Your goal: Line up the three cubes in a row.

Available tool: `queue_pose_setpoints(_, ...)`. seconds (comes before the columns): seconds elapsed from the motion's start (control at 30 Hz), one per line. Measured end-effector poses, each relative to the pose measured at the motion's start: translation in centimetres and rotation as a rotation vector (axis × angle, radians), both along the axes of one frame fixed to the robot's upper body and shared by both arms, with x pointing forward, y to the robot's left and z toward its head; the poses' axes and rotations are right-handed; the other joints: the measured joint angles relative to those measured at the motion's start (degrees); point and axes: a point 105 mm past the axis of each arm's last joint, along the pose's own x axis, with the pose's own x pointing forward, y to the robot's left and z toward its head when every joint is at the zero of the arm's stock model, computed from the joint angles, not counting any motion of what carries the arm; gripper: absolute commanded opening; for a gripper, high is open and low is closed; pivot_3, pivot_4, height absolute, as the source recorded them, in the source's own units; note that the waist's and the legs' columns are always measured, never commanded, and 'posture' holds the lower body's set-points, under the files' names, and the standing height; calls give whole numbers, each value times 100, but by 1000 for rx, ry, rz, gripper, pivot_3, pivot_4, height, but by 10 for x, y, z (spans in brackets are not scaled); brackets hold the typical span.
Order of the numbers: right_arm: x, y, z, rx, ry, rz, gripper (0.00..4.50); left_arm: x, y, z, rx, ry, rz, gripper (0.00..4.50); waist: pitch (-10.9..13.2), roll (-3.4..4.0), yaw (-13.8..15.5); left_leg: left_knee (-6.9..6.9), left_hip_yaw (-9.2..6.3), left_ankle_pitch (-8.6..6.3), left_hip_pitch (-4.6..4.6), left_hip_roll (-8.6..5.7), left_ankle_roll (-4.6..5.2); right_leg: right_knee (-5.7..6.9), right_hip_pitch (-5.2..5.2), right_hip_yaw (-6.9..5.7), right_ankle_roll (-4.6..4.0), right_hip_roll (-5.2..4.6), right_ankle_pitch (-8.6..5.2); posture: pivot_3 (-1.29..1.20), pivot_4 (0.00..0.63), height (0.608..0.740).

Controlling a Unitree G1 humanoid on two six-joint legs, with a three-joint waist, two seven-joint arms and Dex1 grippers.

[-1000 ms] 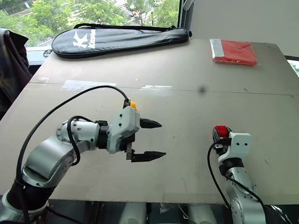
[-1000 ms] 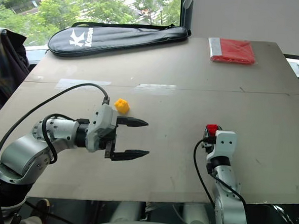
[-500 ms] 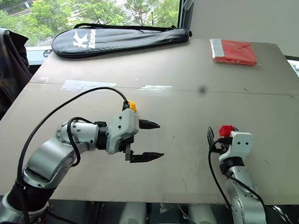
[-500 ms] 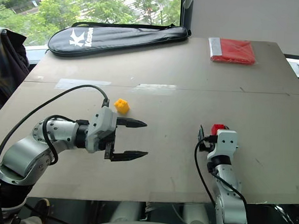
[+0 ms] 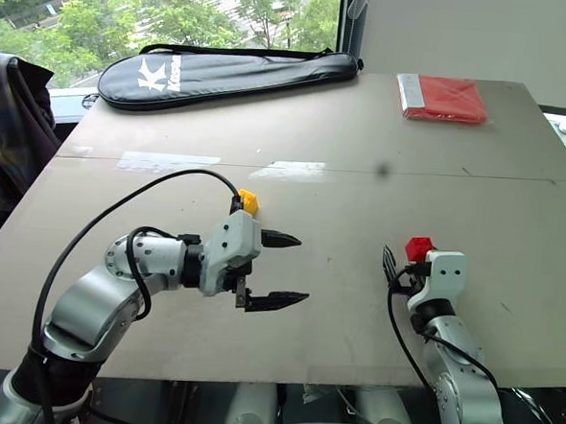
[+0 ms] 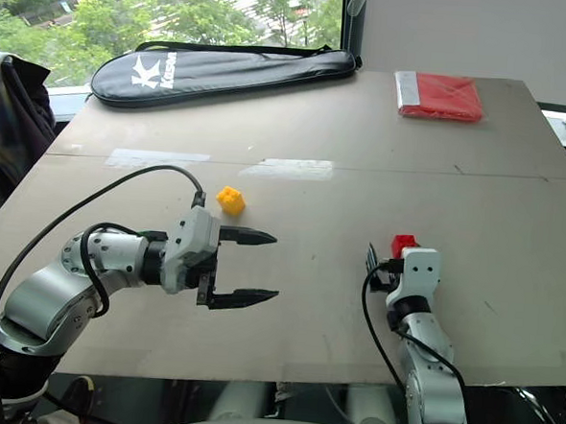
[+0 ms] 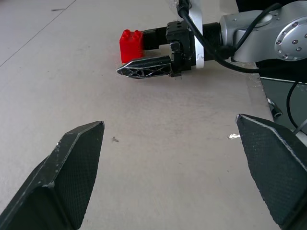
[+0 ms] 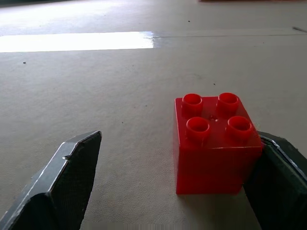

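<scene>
Right end effector (image 8: pixel 168 191) just let go of the red cube (image 8: pixel 216 143): a second ago it was clamped on it, now the jaws stand wide and the cube sits upright on the table (image 5: pixel 365 131), studs up. In the right wrist view it rests against the right-hand finger, clear of the other. In the left eye view the cube (image 5: pixel 418 249) is lower right of centre, just ahead of that end effector. Left end effector (image 5: pixel 280 268) is open and empty, hovering left of centre, unchanged over the last second. Yellow cube (image 6: pixel 231 200) sits just above it in the right eye view, near but not touching, well apart from the red one. Can't spot the green cube in any view. Read: red looks placed, so that step is probably done, but red and yellow are far apart and don't form a row yet. Next likely needs the right arm to back off without nudging red, since one finger is still against it. Racket bag (image 5: pixel 224 72) upper left and red cloth packet (image 5: pixel 442 97) upper right are out of the way.
</scene>
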Motion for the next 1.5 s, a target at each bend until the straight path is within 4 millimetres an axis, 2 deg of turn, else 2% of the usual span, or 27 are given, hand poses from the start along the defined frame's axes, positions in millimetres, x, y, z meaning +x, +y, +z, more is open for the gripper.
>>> queue_pose_setpoints(0.23,0,-2,0,-5,-3,-10,4457,0,1,-1,1,-5,1,4500,0,0,1,0,1,0,0,0,0,0,0,0,0,0,0,0,150,708)
queue_pose_setpoints(0.43,1,-12,12,-13,-78,-54,4457,1,2,-2,0,-1,8,4500,0,0,-1,0,0,0,0,0,0,0,0,0,0,0,0,0,150,708)
queue_pose_setpoints(0.6,-1,-10,22,-9,-143,-28,4457,0,1,-4,-17,8,18,4500,0,0,-1,0,0,0,0,0,0,2,0,0,0,0,0,0,150,708)
queue_pose_setpoints(0.7,-3,-12,28,-19,-184,-17,4457,1,2,-7,-74,37,65,4500,0,0,-1,0,2,0,0,0,0,1,0,2,0,-1,0,0,150,708)
queue_pose_setpoints(0.83,-12,-7,46,3,-273,104,4457,15,9,-8,-207,-1,281,4500,1,-8,3,1,-1,0,1,0,0,2,2,1,0,-2,1,0,150,708)
queue_pose_setpoints(0.9,-19,-3,52,5,-295,189,4457,22,18,-12,-214,-35,401,4500,0,-9,6,1,-3,0,3,0,0,5,3,-1,-1,-2,2,0,150,708)
queue_pose_setpoints(1.0,-31,0,47,-10,-268,318,4457,41,43,-19,-222,-101,669,4500,1,-14,17,2,-5,0,8,-1,0,7,8,-4,-1,-2,2,0,150,708)
queue_pose_setpoints(1.1,-37,2,46,-25,-263,407,4457,46,55,-25,-230,-136,800,4500,0,-19,16,3,-1,0,13,-1,0,7,12,-1,-1,-2,2,0,150,708)
queue_pose_setpoints(1.2,-47,5,44,-41,-246,549,4457,32,71,-31,-258,-164,886,4500,0,-23,-19,1,9,-1,17,1,1,4,12,8,-2,-3,2,0,150,708)
queue_pose_setpoints(1.27,-51,4,43,-38,-239,596,4457,24,92,-33,-256,-194,975,4500,3,-30,14,1,0,-1,13,3,1,5,11,-8,-3,-3,2,0,150,708)
queue_pose_setpoints(1.33,-54,6,45,-30,-257,663,4457,14,120,-30,-261,-258,1124,4500,3,-30,23,1,-2,-1,16,4,1,6,12,-7,-2,-3,1,0,150,708)
queue_pose_setpoints(1.43,-60,6,45,-22,-262,750,4457,0,147,-31,-273,-305,1319,4500,2,-36,41,9,-1,-1,19,2,1,4,22,-7,2,-7,-1,0,150,708)
queue_pose_setpoints(1.5,-64,7,45,-10,-262,826,4457,-8,163,-39,-292,-297,1514,4500,2,-41,49,17,1,0,21,0,1,4,28,-3,10,-15,-4,0,150,708)
